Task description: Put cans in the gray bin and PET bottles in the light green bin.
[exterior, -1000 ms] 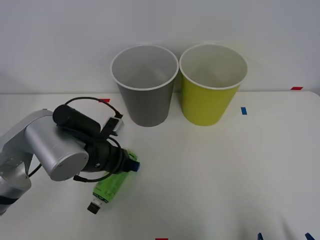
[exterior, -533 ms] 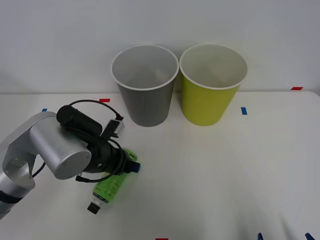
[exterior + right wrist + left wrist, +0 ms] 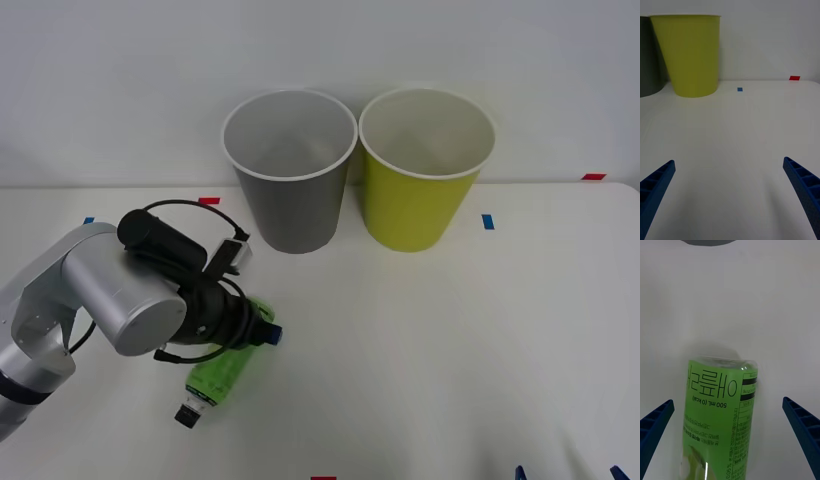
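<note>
A slim PET bottle [image 3: 222,370] in a bright green label lies on its side on the white table [image 3: 430,340], its small black cap pointing toward the robot and its base aimed roughly at the gray bin [image 3: 290,170], which stands beside the light green bin [image 3: 425,170] at the far edge, well apart from the bottle. The left gripper [image 3: 730,438] hangs directly over the bottle with its blue ribbed fingers [image 3: 655,423] spread wide, one on each side of the labelled body and neither touching it, so the gripper holds nothing. In the front view the left arm's wrist covers part of the bottle. The bottle looks light, probably empty or close to it, with thin walls that would give under a hard squeeze; its glossy round label is likely slick, and it may roll sideways on the smooth table if nudged unevenly. The safest hold appears to be across the middle of the labelled body, fingers closing square to its length, with moderate force. The right gripper [image 3: 730,195] waits low over bare table at the robot's right, its fingers likewise wide apart and empty, facing the light green bin.
</note>
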